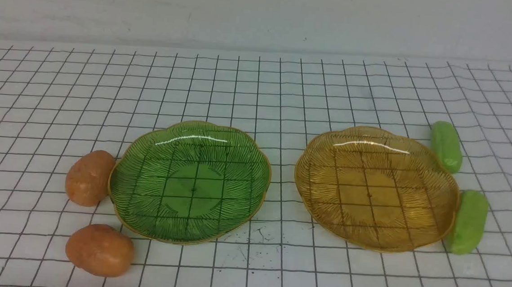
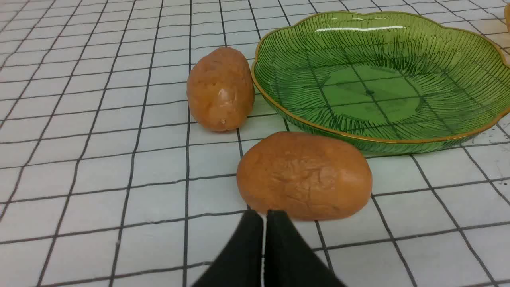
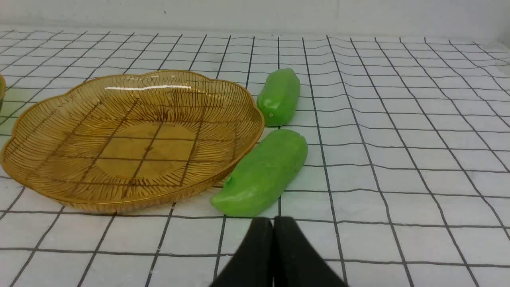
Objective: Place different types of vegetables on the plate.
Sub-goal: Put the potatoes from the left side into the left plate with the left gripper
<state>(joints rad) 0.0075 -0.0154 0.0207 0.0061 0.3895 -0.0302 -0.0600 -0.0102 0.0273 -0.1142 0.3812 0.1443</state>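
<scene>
Two orange-brown potatoes lie left of a green plate (image 1: 138,153): one (image 1: 89,177) touches its rim, the other (image 1: 99,249) lies nearer the front. Two light-green cucumbers sit right of an amber plate (image 1: 313,161): one (image 1: 446,146) at its far right rim, one (image 1: 470,221) against its near right rim. Both plates hold nothing. In the left wrist view my left gripper (image 2: 264,217) is shut and holds nothing, just short of the near potato (image 2: 305,175). In the right wrist view my right gripper (image 3: 273,223) is shut, holding nothing, just short of the near cucumber (image 3: 263,173). Neither gripper shows in the front view.
Everything rests on a white table (image 1: 259,94) with a black grid. A pale wall (image 1: 265,13) rises along its far edge. Small dark specks (image 1: 254,238) mark the table between the plates near the front.
</scene>
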